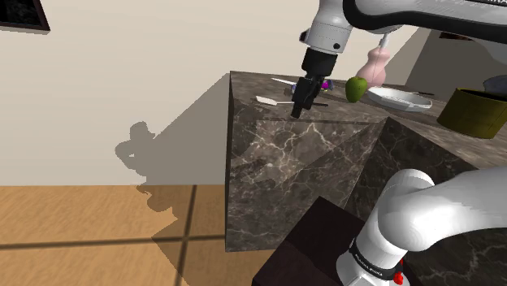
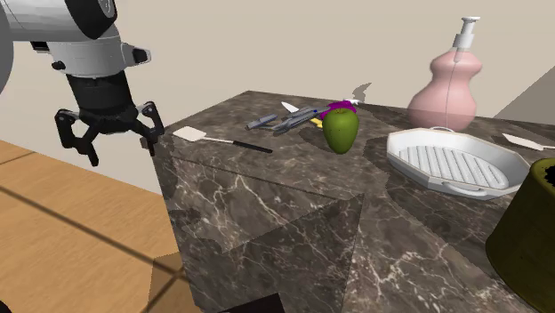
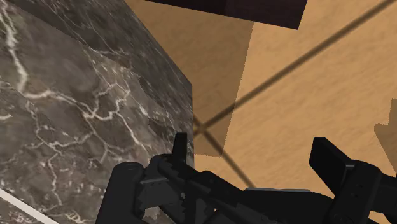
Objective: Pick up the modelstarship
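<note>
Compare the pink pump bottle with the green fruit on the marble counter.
The pink pump bottle is much taller than the green fruit. The bottle is topped by a white pump head, while the fruit is a plain rounded shape. In the second exterior view the bottle stands beyond the white ridged tray, and the fruit stands next to the model starship. Both stand upright on the dark marble counter.

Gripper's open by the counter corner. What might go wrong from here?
1. Heading to the model starship, the gripper may clip the marble counter edge or sweep the white-bladed spatula lying between.
2. The starship lies right by a green fruit; open fingers may knock it.
</note>
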Controlling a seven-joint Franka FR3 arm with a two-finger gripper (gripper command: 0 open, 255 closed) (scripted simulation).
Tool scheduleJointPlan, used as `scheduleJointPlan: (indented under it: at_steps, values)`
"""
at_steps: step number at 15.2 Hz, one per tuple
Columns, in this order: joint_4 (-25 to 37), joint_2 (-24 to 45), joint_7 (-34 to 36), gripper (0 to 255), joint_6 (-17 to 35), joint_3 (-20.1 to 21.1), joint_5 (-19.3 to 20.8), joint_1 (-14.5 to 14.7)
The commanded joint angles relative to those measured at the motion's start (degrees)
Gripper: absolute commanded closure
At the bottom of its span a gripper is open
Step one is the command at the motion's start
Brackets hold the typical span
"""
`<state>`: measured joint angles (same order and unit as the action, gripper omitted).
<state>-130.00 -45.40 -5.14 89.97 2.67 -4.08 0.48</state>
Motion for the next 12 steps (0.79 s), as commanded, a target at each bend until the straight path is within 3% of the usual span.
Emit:
scheduleJointPlan:
  at_steps: [1, 12]
  values:
    - [0.0, 0.0, 0.0, 0, 0.0, 0.0, 0.0, 0.0]
    - [8.73, 12.41, -14.87, 0, 1.32, -11.38, 8.64, -3.33]
